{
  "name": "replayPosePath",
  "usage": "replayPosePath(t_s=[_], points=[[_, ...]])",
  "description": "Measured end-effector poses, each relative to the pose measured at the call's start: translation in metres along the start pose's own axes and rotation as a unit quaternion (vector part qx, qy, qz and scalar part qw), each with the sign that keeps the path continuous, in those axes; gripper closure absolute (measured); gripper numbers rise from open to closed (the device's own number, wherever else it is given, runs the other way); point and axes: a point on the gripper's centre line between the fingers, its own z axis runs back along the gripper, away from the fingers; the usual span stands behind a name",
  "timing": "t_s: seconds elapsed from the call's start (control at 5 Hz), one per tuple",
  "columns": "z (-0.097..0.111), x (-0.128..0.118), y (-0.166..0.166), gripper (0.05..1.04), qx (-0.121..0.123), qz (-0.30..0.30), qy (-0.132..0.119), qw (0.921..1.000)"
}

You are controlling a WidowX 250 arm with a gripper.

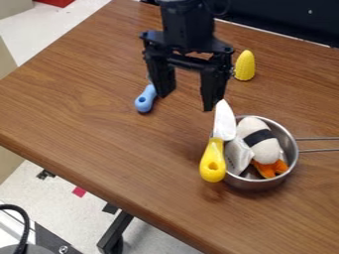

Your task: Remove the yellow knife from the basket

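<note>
My black gripper (188, 99) hangs over the middle of the table, its two fingers spread apart with nothing between them. Below and right of it lies the knife (213, 161), with a yellow handle toward the table's front edge and a white blade pointing up toward my right finger. The knife rests along the left rim of a round metal basket (289, 141) with a wire handle. Inside the basket are a white sushi-like toy with a black band (259, 134), an orange piece (270, 169) and a whitish item (237, 154) beside the knife.
A blue-handled object (145, 98) lies behind my left finger, partly hidden. A yellow corn toy (245, 66) stands right of the gripper, behind the basket. The wooden table's (99, 114) front edge slants down to the right.
</note>
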Motion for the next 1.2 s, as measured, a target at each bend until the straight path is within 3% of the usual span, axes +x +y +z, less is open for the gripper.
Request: replayPosePath(t_s=[0.4, 0.6, 1.2], points=[[-0.018, -0.011, -0.021, 0.083, 0.010, 0.060, -0.020, 0.9980], [-0.030, -0.024, -0.027, 0.083, -0.003, 0.068, 0.002, 0.9977], [-0.057, -0.033, -0.039, 0.083, -0.013, 0.045, 0.021, 0.9987]])
